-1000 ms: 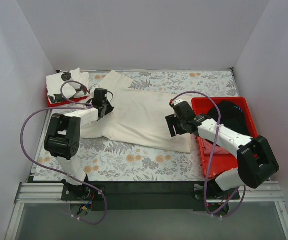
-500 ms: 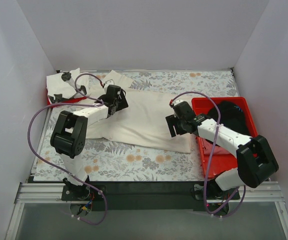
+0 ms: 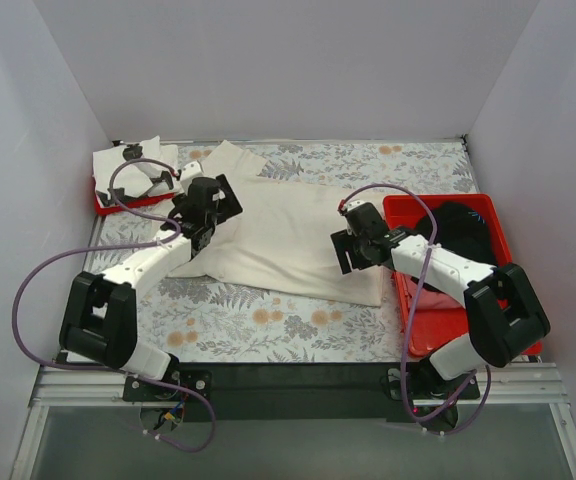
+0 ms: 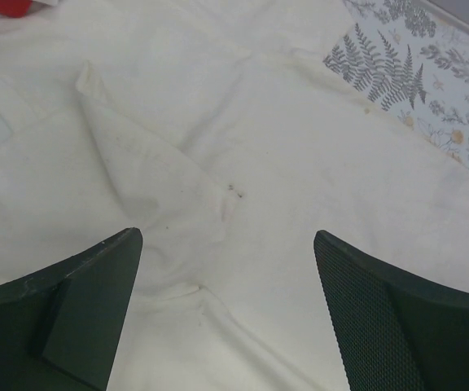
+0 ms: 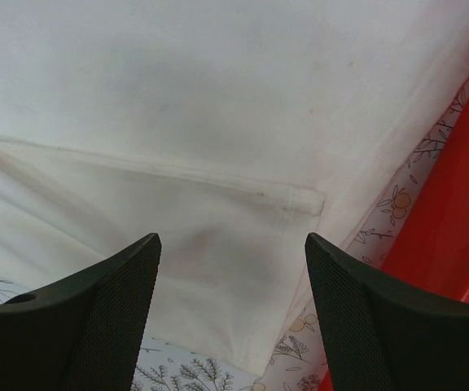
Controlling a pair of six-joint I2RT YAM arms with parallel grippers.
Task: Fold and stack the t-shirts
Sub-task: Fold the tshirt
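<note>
Supporting surface [image 3: 268, 325]: floral print, carries all items.
Cream t-shirt [image 3: 288, 230]: spread across centre, sleeve toward 11 o'clock.
Right red tray [image 3: 400, 205]: 3 o'clock, holds black t-shirt [image 3: 463, 228].
Left red tray [image 3: 103, 207]: 10 o'clock, holds white t-shirts [image 3: 118, 165] with black marks.
Left end effector [image 4: 226, 238]: jaws wide, empty, over cream t-shirt's 9 o'clock side.
Right end effector [image 5: 230, 240]: jaws wide, empty, over hem corner at 4 o'clock.

Nothing readable anywhere just now: the black marks on the white t-shirt [image 3: 110, 163] at the far-left corner are too small to make out, and the cream t-shirt [image 3: 288, 230] shows plain cloth.
</note>
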